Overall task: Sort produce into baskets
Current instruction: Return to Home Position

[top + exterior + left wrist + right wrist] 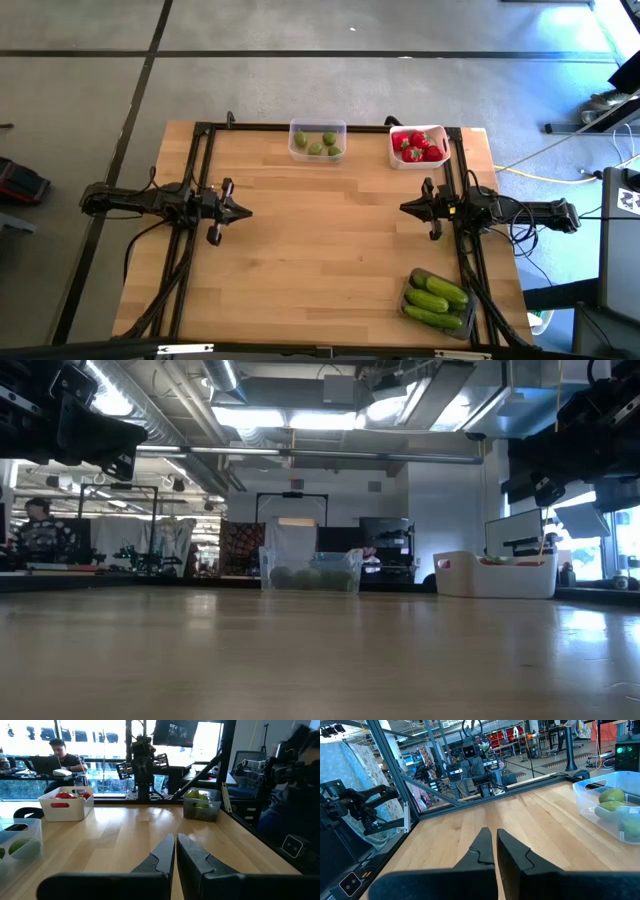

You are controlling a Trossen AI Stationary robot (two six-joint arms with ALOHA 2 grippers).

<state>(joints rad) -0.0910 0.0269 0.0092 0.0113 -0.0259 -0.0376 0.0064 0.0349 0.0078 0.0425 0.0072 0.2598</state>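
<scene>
All produce you see is already binned: small round olive-green fruits (318,143) in the clear plastic tub (317,127) at the desk's 12 o'clock edge, small red rounded pieces (416,145) in the white tub (442,146) at 1 o'clock, elongated bumpy green cucumbers (437,298) in the dark grey translucent tub (408,296) at 5 o'clock, their long axes running roughly 10-to-4. No loose piece shows on the wooden desk (320,240). From the right claw (406,208), at 3 o'clock, the cucumbers lie toward 6 o'clock; it is the nearer arm. The left claw (246,211) waits at 9 o'clock. Both claws are closed and empty. Judgement: sorting appears complete.
</scene>
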